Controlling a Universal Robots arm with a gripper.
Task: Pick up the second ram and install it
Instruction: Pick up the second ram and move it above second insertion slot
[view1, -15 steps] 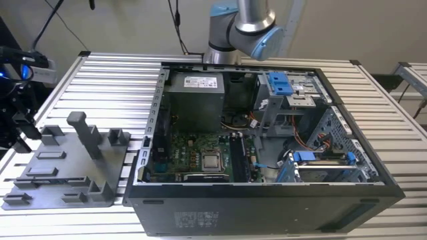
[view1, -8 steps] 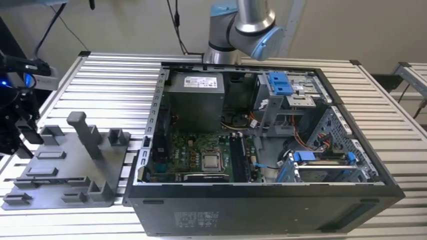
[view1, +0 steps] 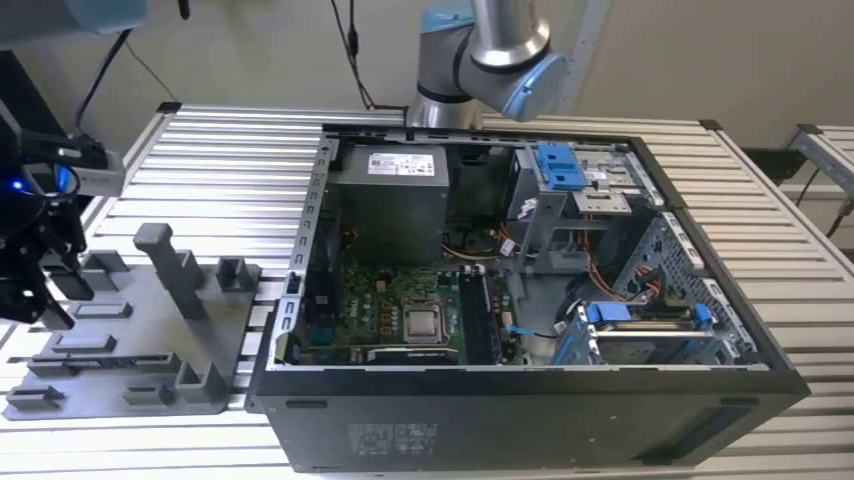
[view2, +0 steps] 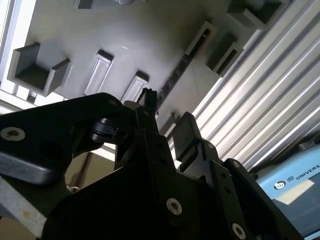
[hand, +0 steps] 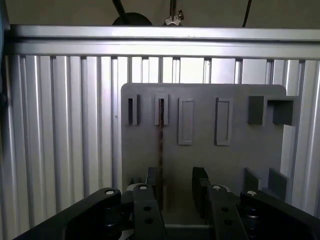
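Counter (view1: 227, 150): slatted metal surface carrying everything in the scene; a raised rail runs along its far edge in the first wrist view.
Computer case (view1: 534, 420): large dark tower lying on its side with the side panel off. It takes up the middle of the counter, reaching toward the edge at the exterior view's right. A green board (view1: 360, 300) is exposed on its floor.
Arm (view1: 487, 50): silver and pale blue joint, standing at the counter's far edge behind the case.
Tray (view1: 127, 335): flat grey fixture plate with raised blocks and narrow pockets. It lies near the counter's edge at the exterior view's left, beside the case but apart from it.
Gripper (hand: 176, 185): black, hanging over the tray (in the exterior view it appears at the far left (view1: 51, 300)) and pointed down at the plate.
Fingers (hand: 200, 182): parted, with a gap clearly wider than the strip below them, and nothing clamped.
Second ram (hand: 161, 145): thin dark strip standing on edge in the tray, its far end seated in one of the narrow pockets. It lies below the fingers, clear of both. The second wrist view shows it as a dark line on the grey plate (view2: 175, 70).
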